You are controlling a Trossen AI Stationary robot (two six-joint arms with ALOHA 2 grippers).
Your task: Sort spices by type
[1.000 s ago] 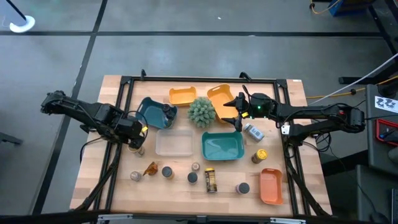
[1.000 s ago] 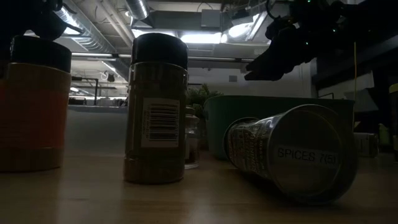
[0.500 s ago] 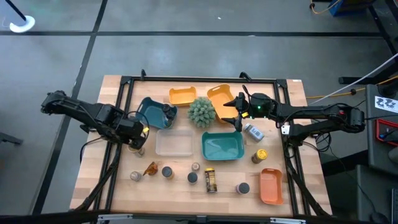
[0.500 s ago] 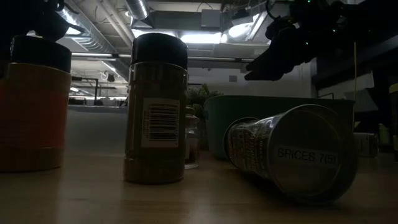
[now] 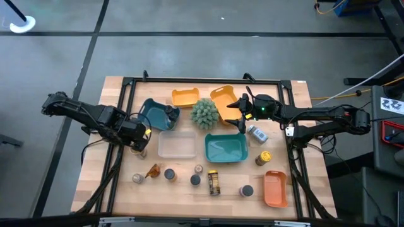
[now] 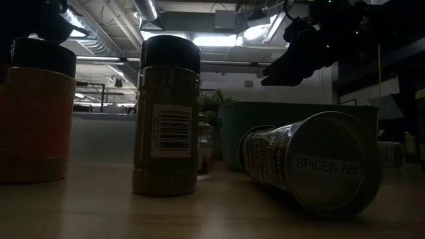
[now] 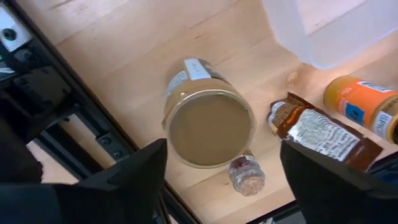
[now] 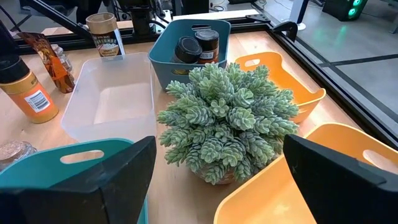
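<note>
My left gripper [image 7: 222, 148] is open and points down over a tan jar [image 7: 209, 127] that stands upright on the table near its left side [image 5: 137, 151]; the fingers stand on either side of the lid without touching it. Beside the jar lie an amber packet [image 7: 323, 134], an orange jar [image 7: 364, 109] and a small jar [image 7: 244, 174]. My right gripper [image 5: 238, 113] hangs open, with nothing in it, facing the green spiky plant [image 8: 227, 127]. Two dark-capped jars [image 8: 198, 43] stand in the small teal tray [image 5: 156, 115]. More spices stand along the near edge [image 5: 196, 180].
A clear tray [image 5: 177, 145] and a larger teal tray [image 5: 225, 148] sit mid-table. Two orange trays [image 5: 185, 97] [image 5: 225, 98] are at the far side and another [image 5: 275, 188] at the near right. A yellow-lidded jar [image 5: 264, 157] and a white-blue container [image 5: 257, 133] lie right of the teal tray.
</note>
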